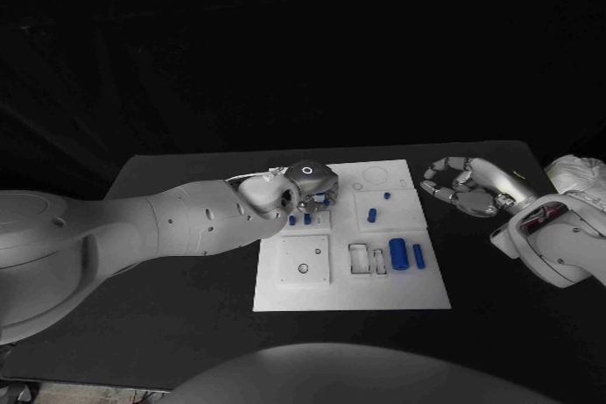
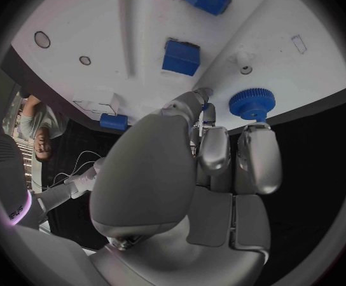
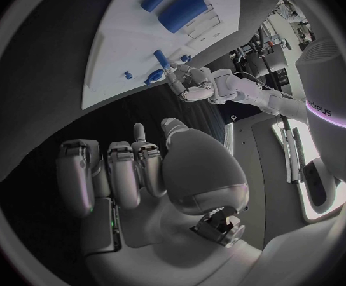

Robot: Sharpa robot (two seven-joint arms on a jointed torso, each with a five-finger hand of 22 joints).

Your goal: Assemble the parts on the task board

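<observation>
The white task board (image 1: 379, 290) lies mid-table. My left hand (image 1: 309, 189) hovers over its far left part. In the left wrist view the fingertips (image 2: 256, 130) reach a blue gear (image 2: 252, 103) at the board's edge, and the thumb lies close beside it; whether the gear is gripped is unclear. Two blue blocks (image 2: 181, 57) sit in the board (image 2: 141, 19) beyond the gear. My right hand (image 1: 461, 185) hangs off the board's right side, fingers loosely curved, with nothing in it. From the right wrist, my left hand (image 3: 193, 86) shows beside the gear (image 3: 152, 77).
Two blue cylinders (image 1: 399, 253) lie side by side on the board's right half, beside an empty rectangular slot (image 1: 360, 258). A small blue peg (image 1: 371, 215) stands mid-board. A square plate with a hole (image 1: 305, 261) sits near left. Black table (image 1: 165, 299) surrounds the board.
</observation>
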